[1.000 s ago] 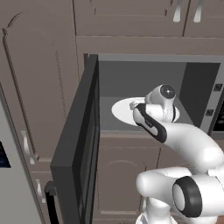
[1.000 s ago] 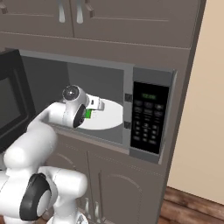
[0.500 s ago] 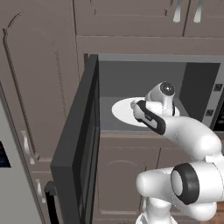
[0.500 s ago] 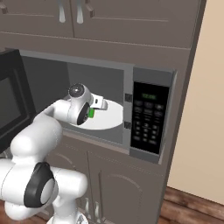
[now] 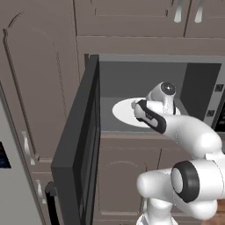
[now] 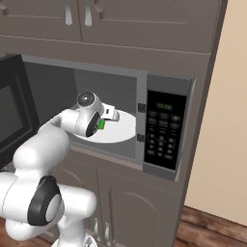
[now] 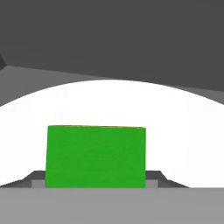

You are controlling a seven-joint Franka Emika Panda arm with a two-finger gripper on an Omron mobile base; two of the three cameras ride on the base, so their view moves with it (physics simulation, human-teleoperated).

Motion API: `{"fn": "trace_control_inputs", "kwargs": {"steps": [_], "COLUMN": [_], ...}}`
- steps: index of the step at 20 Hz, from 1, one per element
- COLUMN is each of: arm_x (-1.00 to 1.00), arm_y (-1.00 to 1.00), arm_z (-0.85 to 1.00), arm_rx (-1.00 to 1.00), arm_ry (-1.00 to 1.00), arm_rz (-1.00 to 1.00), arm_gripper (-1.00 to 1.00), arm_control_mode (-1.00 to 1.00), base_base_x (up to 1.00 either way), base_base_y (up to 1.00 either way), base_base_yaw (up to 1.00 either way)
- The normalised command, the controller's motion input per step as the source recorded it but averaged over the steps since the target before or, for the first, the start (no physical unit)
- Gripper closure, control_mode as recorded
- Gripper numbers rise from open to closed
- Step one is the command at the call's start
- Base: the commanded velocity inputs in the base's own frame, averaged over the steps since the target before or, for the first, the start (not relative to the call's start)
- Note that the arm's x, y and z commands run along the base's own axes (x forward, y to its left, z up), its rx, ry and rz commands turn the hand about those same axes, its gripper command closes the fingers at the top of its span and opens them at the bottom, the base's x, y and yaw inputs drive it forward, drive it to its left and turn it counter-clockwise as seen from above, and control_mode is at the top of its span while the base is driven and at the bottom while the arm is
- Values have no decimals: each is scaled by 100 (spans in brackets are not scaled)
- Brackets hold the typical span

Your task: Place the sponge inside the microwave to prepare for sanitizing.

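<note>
The small bright green block of sponge [image 7: 96,156] sits between the two dark finger tips of the pincer [image 6: 103,123], which is closed on its flanks; in the right base view the sponge [image 6: 101,124] shows as a green sliver just under the white hand, over the near part of the white round turntable plate [image 6: 123,129]. It is held above the plate inside the cavity of the large dark grey built-in microwave [image 6: 144,99], and whether its underside already touches the plate cannot be told. As a judgement, such a block is light and soft: it will squash a little under the fingers and spring back on release, it will not slip easily, and nothing about it is fragile. The flat side faces, where it is held now, look the right place to grip. The plate [image 7: 183,127] is smooth, flat and wide against the sponge, so a landing anywhere near its middle should rest steady. Room is tighter: the cavity roof is near above the hand, and the dark glass door [image 5: 79,145] stands swung open to the left, with the button panel with green display [image 6: 165,130] at the right
</note>
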Motion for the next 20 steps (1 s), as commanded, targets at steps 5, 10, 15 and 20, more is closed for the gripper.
{"fn": "trace_control_inputs", "kwargs": {"steps": [5, 10, 15, 20], "arm_x": [-4, -3, -2, -26], "arm_y": [-10, -10, 0, 2], "arm_z": [-25, 8, 16, 7], "arm_rx": [0, 7, 5, 9], "arm_ry": [-2, -1, -3, -4], "arm_rz": [0, 0, 0, 0], "arm_gripper": [-100, -100, -100, -100], "arm_control_mode": [-100, -100, -100, -100], "base_base_x": [0, 0, 0, 0], "base_base_y": [0, 0, 0, 0], "base_base_yaw": [0, 0, 0, 0]}}
